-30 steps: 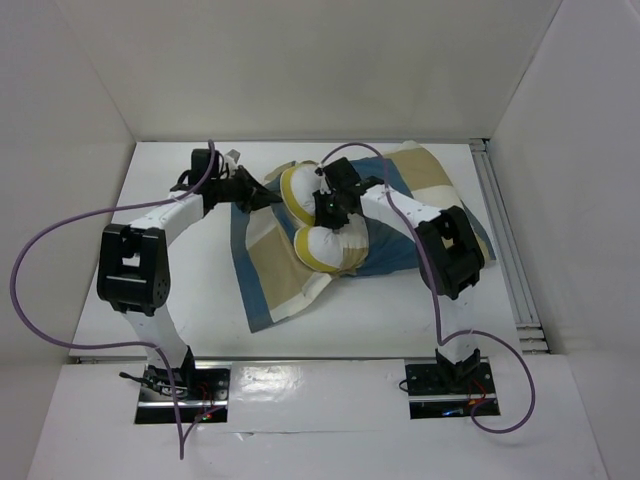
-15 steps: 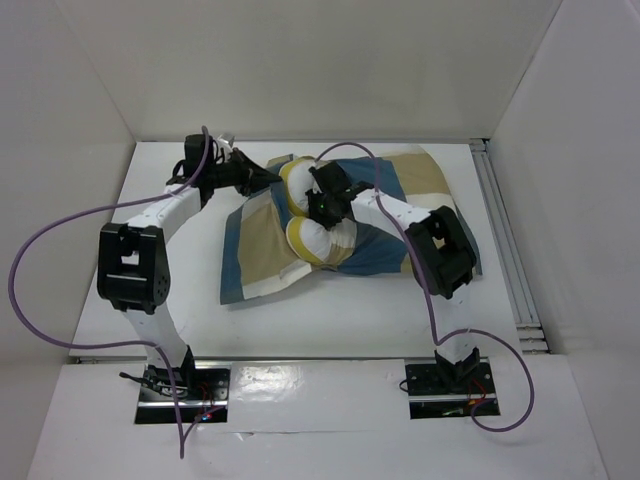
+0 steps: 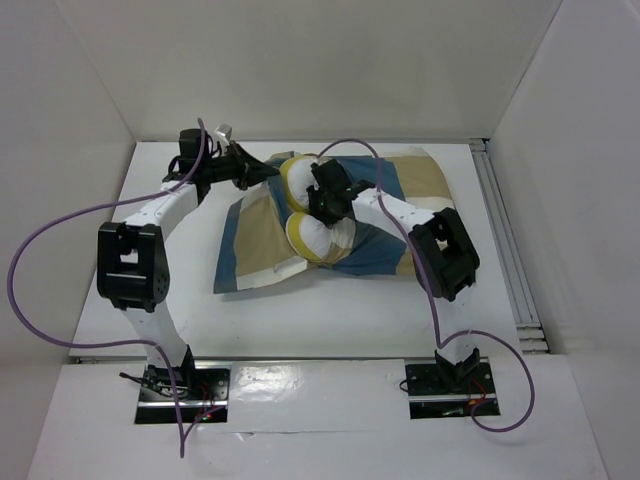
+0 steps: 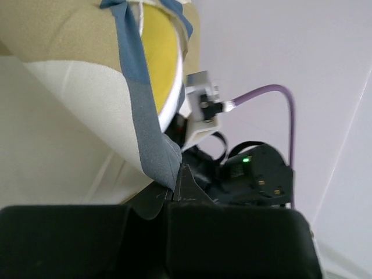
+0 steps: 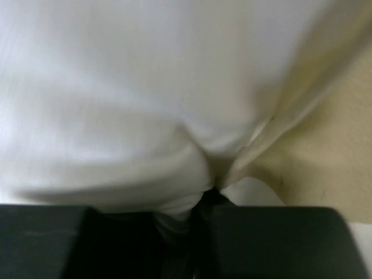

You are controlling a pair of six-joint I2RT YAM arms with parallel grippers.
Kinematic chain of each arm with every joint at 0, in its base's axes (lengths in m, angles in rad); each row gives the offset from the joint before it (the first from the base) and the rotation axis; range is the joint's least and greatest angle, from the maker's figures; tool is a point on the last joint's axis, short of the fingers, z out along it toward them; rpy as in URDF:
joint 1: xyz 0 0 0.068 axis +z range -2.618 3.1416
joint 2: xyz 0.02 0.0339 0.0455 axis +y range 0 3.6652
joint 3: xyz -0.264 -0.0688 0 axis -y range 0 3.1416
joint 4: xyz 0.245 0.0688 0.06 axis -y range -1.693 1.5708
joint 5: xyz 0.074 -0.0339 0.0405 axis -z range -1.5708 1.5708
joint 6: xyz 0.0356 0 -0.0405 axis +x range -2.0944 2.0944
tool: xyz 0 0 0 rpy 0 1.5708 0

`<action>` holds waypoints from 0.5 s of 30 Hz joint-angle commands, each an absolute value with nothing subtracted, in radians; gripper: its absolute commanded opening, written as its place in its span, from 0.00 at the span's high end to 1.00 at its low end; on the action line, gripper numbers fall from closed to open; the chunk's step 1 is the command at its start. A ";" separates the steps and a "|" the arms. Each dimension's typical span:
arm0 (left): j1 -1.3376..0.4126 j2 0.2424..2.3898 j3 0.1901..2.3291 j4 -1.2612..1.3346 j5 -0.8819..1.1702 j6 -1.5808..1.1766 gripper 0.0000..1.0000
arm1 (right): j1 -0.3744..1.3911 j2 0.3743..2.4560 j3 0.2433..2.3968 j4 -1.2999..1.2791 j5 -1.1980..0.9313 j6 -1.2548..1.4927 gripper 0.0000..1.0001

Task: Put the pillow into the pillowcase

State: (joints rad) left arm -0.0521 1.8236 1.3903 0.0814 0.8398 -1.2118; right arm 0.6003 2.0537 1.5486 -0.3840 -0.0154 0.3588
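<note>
The checked blue, tan and cream pillowcase [image 3: 255, 235] lies across the middle of the table. The white pillow [image 3: 313, 235] with yellow piping is bunched at the pillowcase's open left end and partly inside it. My left gripper [image 3: 262, 178] is shut on the pillowcase's edge and holds it up; the left wrist view shows the blue hem [image 4: 156, 157] pinched between its jaws. My right gripper [image 3: 318, 205] is slightly open around a fold of the pillow, whose white fabric [image 5: 145, 104] fills the right wrist view. The rest of the pillow is hidden under the cloth.
White walls close the table at the back and both sides. A metal rail [image 3: 510, 260] runs along the right edge. A purple cable [image 3: 60, 230] loops from each arm. The right arm's wrist [image 4: 256, 174] shows behind the cloth in the left wrist view.
The pillowcase has been drawn left and back, its near left corner now farther left. The pillow and my right gripper moved slightly left and back. My left grip held; my right gripper opened slightly.
</note>
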 commanded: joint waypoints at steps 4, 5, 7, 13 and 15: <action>0.002 1.671 1.339 0.374 0.888 -1.194 1.00 | 0.594 2.011 1.586 -0.857 0.127 0.308 0.53; 0.002 1.671 1.339 0.362 0.888 -1.178 1.00 | 0.603 1.997 1.604 -0.867 0.127 0.308 0.51; 0.002 1.696 1.373 0.308 0.940 -1.140 1.00 | 0.603 1.987 1.658 -0.900 0.127 0.308 0.47; -0.008 1.747 1.430 0.224 1.000 -1.057 1.00 | 0.603 1.933 1.729 -0.946 0.127 0.308 0.19; -0.008 1.758 1.430 0.215 1.000 -1.042 1.00 | 0.603 1.895 1.741 -0.946 0.127 0.319 0.14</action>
State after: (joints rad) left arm -0.0494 1.7935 1.3483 0.1108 0.9722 -1.0954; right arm 0.6083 1.9648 1.7279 -0.7334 0.0628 0.3500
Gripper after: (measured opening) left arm 0.036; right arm 0.843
